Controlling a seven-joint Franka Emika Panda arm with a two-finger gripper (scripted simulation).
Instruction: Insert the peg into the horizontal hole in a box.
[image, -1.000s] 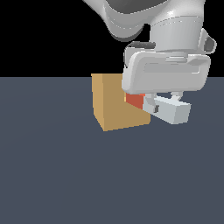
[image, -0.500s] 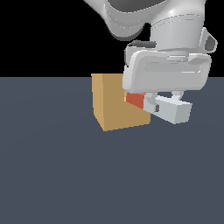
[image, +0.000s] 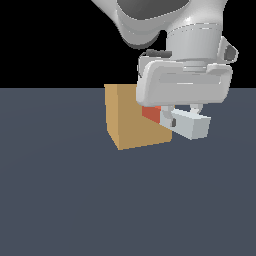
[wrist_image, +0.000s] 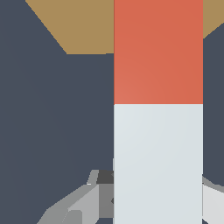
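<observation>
The tan box (image: 131, 120) stands on the dark floor in the exterior view. Held level beside it, on the exterior view's right, is the peg (image: 186, 122): its white half sticks out toward the right and a short bit of its orange-red half (image: 151, 112) shows next to the box's face. My gripper (image: 180, 116) hangs over the peg and is shut on it. The wrist view shows the peg (wrist_image: 158, 131) running from my fingers (wrist_image: 83, 203) toward the box (wrist_image: 83, 26). The hole is hidden behind the peg and my hand.
A flat dark grey floor (image: 75, 200) spreads all around the box. The bulky grey-white hand and arm (image: 185, 55) tower above the peg and cover the box's right side in the exterior view.
The peg has slid a little toward the box; slightly less of its orange-red half shows than a second ago. The box has stayed put.
</observation>
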